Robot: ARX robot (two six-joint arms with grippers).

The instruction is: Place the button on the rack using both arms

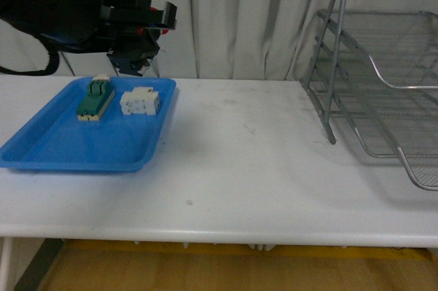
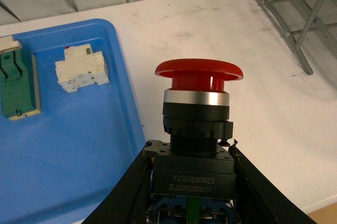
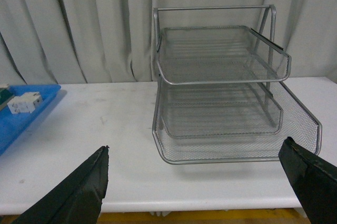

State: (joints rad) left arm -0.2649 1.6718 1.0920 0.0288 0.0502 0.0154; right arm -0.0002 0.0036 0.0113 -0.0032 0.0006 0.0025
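The left pincer (image 2: 190, 153) is clamping its two black fingers (image 2: 129, 192) on the blocky black body of the small push-button switch (image 2: 199, 76). It is holding that switch up in the air, with the round red mushroom cap pointing away from the wrist. In the front view this pincer is hanging above the far edge of the flat blue plastic tray (image 1: 68, 144), so the button is sitting clear of the white desk (image 1: 239, 168).

Below the pincer, inside the tray, a green rectangular block (image 2: 18, 84) and a white blocky part (image 2: 81, 68) are lying side by side without touching.

The right pincer (image 3: 196, 147) is gaping wide, with nothing between its dark fingers (image 3: 79, 192). Straight ahead of it, the silver two-tier wire-mesh rack (image 3: 237, 153) is standing on the desk, well away from the left pincer and the button. A pale pleated curtain (image 1: 233, 17) is hanging behind everything.
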